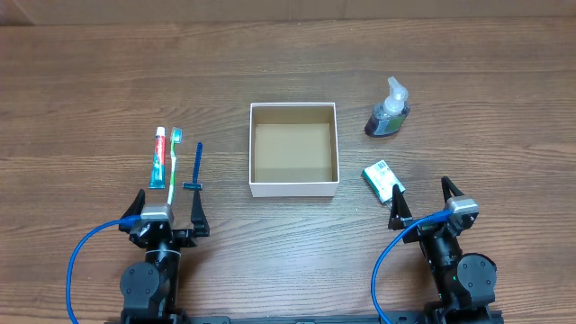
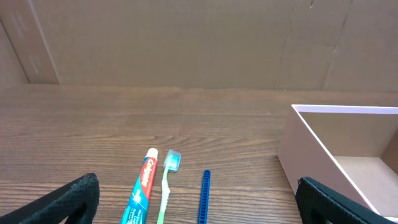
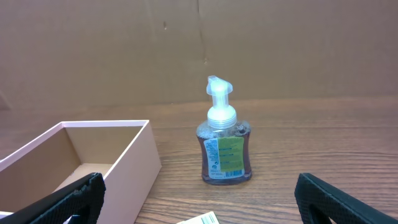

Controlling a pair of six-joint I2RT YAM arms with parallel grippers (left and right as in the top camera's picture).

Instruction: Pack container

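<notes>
The container [image 1: 293, 187], a square white-walled box with a brown floor, sits empty at the table's middle; it also shows in the left wrist view [image 2: 311, 146] and the right wrist view [image 3: 134, 155]. Left of it lie a toothpaste tube [image 1: 159, 157], a green toothbrush [image 1: 174, 162] and a blue razor [image 1: 197, 166]. Right of it stand a soap pump bottle [image 1: 388, 111] and a small white-green box [image 1: 382, 178]. My left gripper [image 1: 168, 214] is open and empty, just in front of the toothpaste. My right gripper [image 1: 420, 205] is open and empty, just in front of the small box.
A cardboard wall [image 2: 186, 37] closes the far side of the wooden table [image 1: 486, 81]. Blue cables [image 1: 81, 261] loop beside both arm bases at the front edge.
</notes>
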